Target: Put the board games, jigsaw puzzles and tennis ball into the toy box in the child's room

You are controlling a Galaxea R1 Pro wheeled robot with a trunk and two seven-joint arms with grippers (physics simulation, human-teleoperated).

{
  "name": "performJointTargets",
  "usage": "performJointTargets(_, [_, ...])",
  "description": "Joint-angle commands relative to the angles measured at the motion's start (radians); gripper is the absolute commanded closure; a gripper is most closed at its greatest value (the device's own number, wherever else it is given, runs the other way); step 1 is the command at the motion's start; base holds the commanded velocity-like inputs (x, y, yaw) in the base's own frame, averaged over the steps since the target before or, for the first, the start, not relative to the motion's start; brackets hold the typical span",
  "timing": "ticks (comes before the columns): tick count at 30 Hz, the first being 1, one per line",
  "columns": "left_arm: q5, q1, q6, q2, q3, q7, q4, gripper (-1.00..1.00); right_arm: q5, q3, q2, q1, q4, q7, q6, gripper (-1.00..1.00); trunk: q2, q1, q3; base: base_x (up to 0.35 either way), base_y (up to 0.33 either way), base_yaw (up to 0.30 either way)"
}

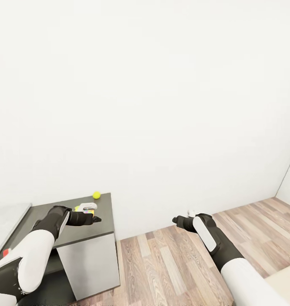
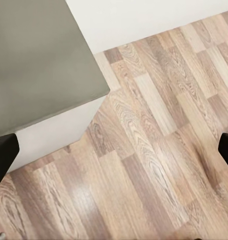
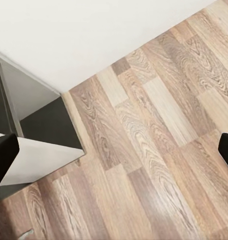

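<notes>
A yellow-green tennis ball (image 1: 96,195) lies near the back edge of the table's (image 1: 103,225) dark grey lower section. A multicoloured jigsaw puzzle (image 1: 82,208) peeks out just behind my left gripper (image 1: 97,219), mostly hidden by it. That gripper hovers over the dark top near its front right corner. In the left wrist view the left gripper (image 2: 114,155) is open and empty, with its fingers (image 2: 3,156) wide apart above the table corner and floor. My right gripper (image 1: 175,220) hangs over the wood floor beside the table, and in its wrist view (image 3: 114,155) it is open with nothing held. The toy box and board games are out of view.
A white wall rises close behind the table. The pale grey higher desk top (image 1: 7,219) shows at the far left. Wood-plank floor (image 1: 170,263) spreads to the right. A beige bed corner (image 1: 286,276) sits at the lower right, and a white piece of furniture with a dark grey top at the right edge.
</notes>
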Motion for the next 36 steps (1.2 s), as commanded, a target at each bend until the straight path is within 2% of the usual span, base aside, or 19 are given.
performJointTargets(1, [-0.009,-0.001,0.005,-0.001,0.008,-0.007,-0.001,-1.00,-0.010,0.004,-0.001,0.000,-0.001,-0.010,0.001,-1.00,-0.001,0.000,-0.002,0.000,0.000,0.000])
performJointTargets(25, [-0.009,-0.001,0.005,-0.001,0.008,-0.007,-0.001,-1.00,-0.010,0.004,-0.001,0.000,-0.001,-0.010,-0.001,-1.00,-0.001,0.000,-0.042,0.000,0.000,0.000])
performJointTargets(27, [-0.009,-0.001,0.005,-0.001,0.008,-0.007,-0.001,-1.00,-0.010,0.004,-0.001,0.000,-0.001,-0.010,-0.008,-1.00,-0.001,0.000,-0.045,0.000,0.000,0.000])
performJointTargets(30, [-0.009,-0.001,0.005,-0.001,0.008,-0.007,-0.001,-1.00,-0.008,0.005,-0.001,0.000,-0.001,-0.009,-0.060,-1.00,-0.001,0.000,-0.050,0.000,-0.077,0.000])
performJointTargets(32, [-0.008,-0.001,0.005,-0.002,0.008,-0.007,-0.001,-1.00,0.007,0.006,-0.001,0.005,-0.001,-0.008,-0.104,-1.00,-0.001,0.000,-0.052,0.000,-0.187,0.000])
performJointTargets(36, [-0.008,-0.001,0.005,-0.001,0.009,-0.007,-0.001,-1.00,0.060,0.005,0.003,0.011,-0.001,-0.006,-0.133,-1.00,-0.001,0.000,-0.054,0.000,-0.098,0.000])
